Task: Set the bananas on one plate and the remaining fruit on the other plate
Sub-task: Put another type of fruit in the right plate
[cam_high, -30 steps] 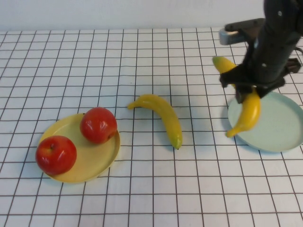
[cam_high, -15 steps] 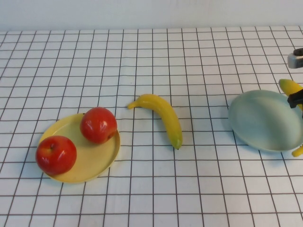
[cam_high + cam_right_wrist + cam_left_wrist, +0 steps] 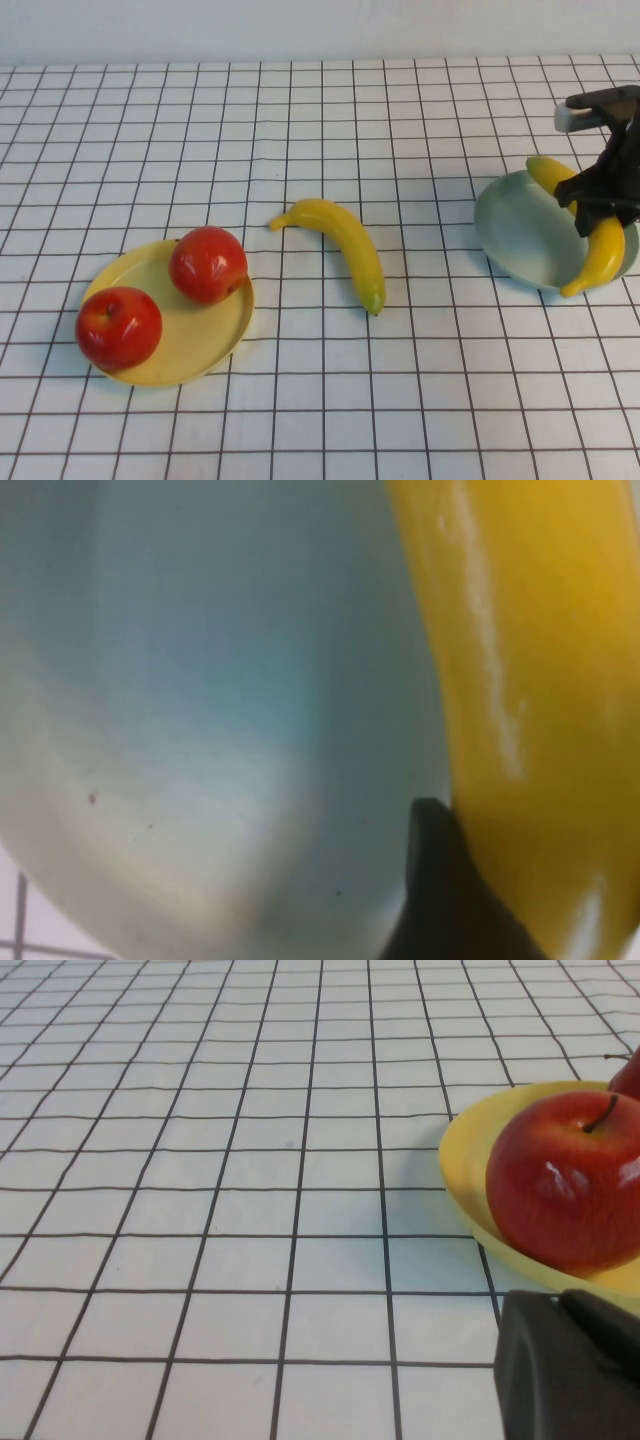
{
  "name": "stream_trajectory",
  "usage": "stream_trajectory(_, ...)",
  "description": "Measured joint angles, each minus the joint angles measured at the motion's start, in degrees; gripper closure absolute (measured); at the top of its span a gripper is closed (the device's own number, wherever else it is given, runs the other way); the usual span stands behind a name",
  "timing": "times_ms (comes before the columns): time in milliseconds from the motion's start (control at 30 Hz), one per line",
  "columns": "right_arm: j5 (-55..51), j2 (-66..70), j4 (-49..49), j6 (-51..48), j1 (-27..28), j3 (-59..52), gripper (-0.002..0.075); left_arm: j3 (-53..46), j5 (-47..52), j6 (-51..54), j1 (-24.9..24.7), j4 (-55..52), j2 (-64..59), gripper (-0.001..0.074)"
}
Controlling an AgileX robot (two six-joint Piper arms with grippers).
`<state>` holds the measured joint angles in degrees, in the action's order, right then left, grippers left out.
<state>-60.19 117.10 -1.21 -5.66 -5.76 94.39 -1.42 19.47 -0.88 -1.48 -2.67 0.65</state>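
My right gripper (image 3: 601, 212) is shut on one banana (image 3: 592, 258) and holds it over the right part of the pale blue-green plate (image 3: 515, 232). The right wrist view shows that banana (image 3: 540, 660) close against a dark finger (image 3: 440, 880), with the plate (image 3: 200, 680) beneath. The second banana (image 3: 343, 245) lies on the table in the middle. Two red apples (image 3: 207, 264) (image 3: 118, 327) sit on the yellow plate (image 3: 212, 335) at the left. My left gripper (image 3: 558, 1300) is shut and empty, low beside the yellow plate (image 3: 462, 1155) and the nearer apple (image 3: 565, 1180).
A white cloth with a black grid covers the table (image 3: 320, 120). The right arm's dark wrist and its grey end (image 3: 585, 108) rise at the far right edge.
The right gripper carried its banana right, nearly out of the high view, then came back over the blue-green plate. The plate looks shifted a little away. The left gripper has stayed put.
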Motion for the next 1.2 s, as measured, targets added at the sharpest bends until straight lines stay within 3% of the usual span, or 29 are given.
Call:
stream_trajectory(433,-7.34,1.53,-0.54,-0.44,0.0,10.23,0.0353,0.0,0.0,0.0,0.0,0.0,0.0,0.0737)
stream_trajectory(600,-9.8,1.53,4.71,-0.77,-0.67,14.52,0.0353,0.0,0.0,0.0,0.0,0.0,0.0,0.0737)
stream_trajectory(700,-9.91,1.53,5.63,-1.89,-3.8,15.71,0.0353,0.0,0.0,0.0,0.0,0.0,0.0,0.0737)
stream_trajectory(967,-9.68,3.26,4.86,-7.05,-18.61,15.73,0.0344,0.0,0.0,0.0,0.0,0.0,0.0,0.0737)
stream_trajectory(1200,-9.24,7.85,4.97,-7.7,-25.43,20.16,0.025,0.0,0.0,0.0,0.0,0.0,0.0,0.0737)
